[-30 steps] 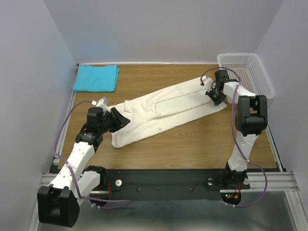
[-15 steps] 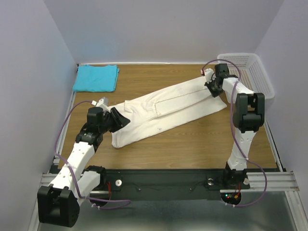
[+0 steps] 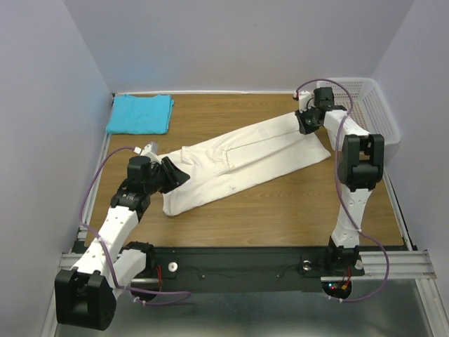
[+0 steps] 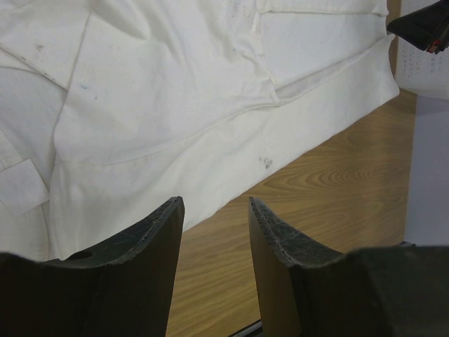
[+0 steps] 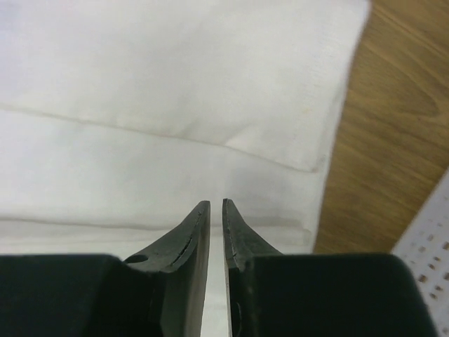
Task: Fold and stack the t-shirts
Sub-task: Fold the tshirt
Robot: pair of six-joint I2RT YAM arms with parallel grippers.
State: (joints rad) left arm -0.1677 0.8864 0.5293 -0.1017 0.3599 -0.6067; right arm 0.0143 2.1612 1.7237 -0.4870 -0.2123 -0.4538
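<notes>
The cream-white t-shirt [image 3: 245, 158] lies folded into a long band, running diagonally from near left to far right on the table. The turquoise t-shirt [image 3: 140, 114] lies folded flat in the far left corner. My left gripper [image 3: 177, 174] hovers at the white shirt's near left end, open, with nothing between its fingers [image 4: 216, 203]. Below it I see the shirt's hem [image 4: 175, 105] and bare wood. My right gripper [image 3: 303, 125] is above the shirt's far right end. Its jaws [image 5: 216, 203] stand a narrow slit apart, empty, over layered white cloth [image 5: 175, 84].
A white plastic mesh basket [image 3: 365, 105] stands at the far right, close beside the right arm; its edge shows in the right wrist view [image 5: 428, 260]. Walls enclose the table on three sides. Bare wood shows in front of the white shirt [image 3: 280, 203].
My right gripper has moved toward the far edge along the white shirt's right end, and its jaws have parted slightly. The left arm and both shirts have stayed put.
</notes>
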